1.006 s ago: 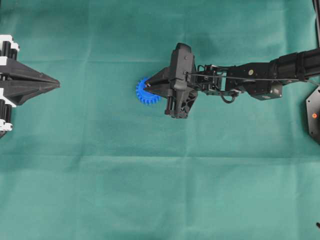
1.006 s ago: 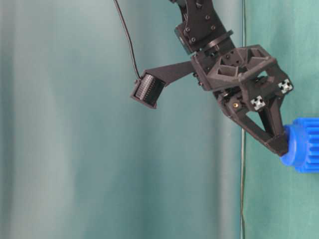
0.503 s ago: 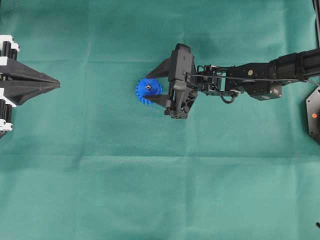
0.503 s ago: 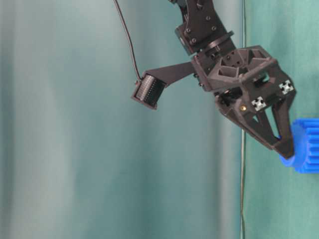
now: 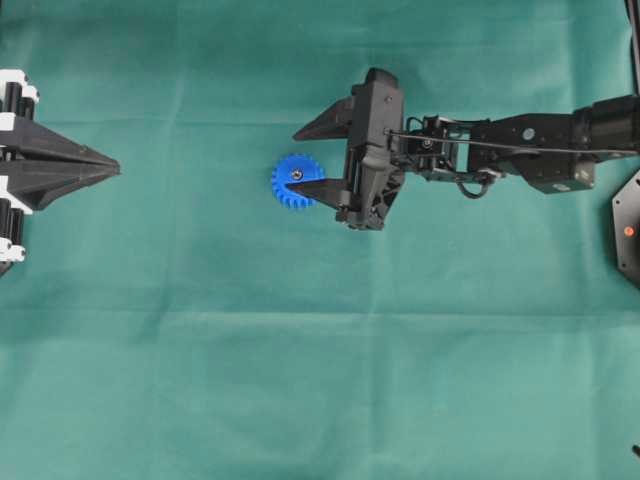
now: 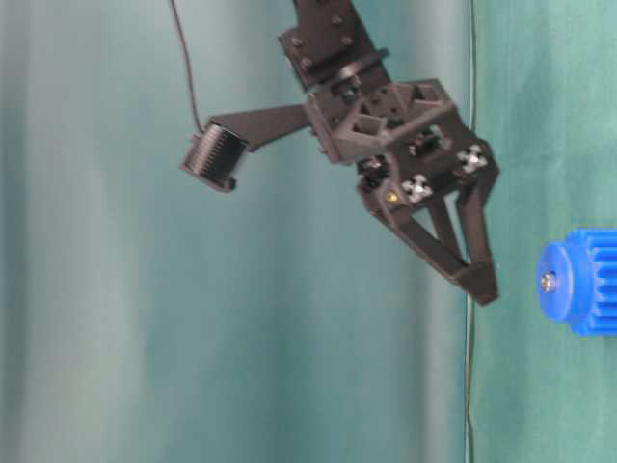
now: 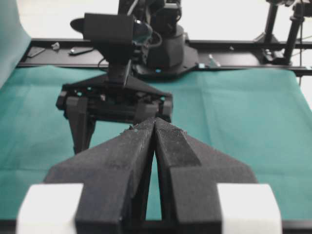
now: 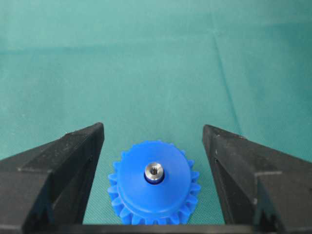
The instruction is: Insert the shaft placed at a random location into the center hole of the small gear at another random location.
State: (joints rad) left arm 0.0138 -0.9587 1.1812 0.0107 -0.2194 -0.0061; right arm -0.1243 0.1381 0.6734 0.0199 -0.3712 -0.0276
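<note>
Overhead view: one small gear (image 5: 295, 182) is seen flat on the green cloth (image 5: 300, 380), with one shaft (image 8: 153, 171) seated upright in its center hole. Right gripper (image 5: 309, 159) is spread wide, raised clear of the gear, nothing held. Left gripper (image 5: 112, 168) is pressed together, empty, well apart at the left edge. No readable writing is seen.

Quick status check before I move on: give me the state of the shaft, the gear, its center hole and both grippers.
shaft: upright in the gear's hub, shiny end showing, nothing gripping it.
small gear: flat on the green cloth, untouched.
center hole: filled by the shaft.
right gripper: open, fingers either side of the gear, clear of it.
left gripper: shut, empty, parked at the left edge.
</note>
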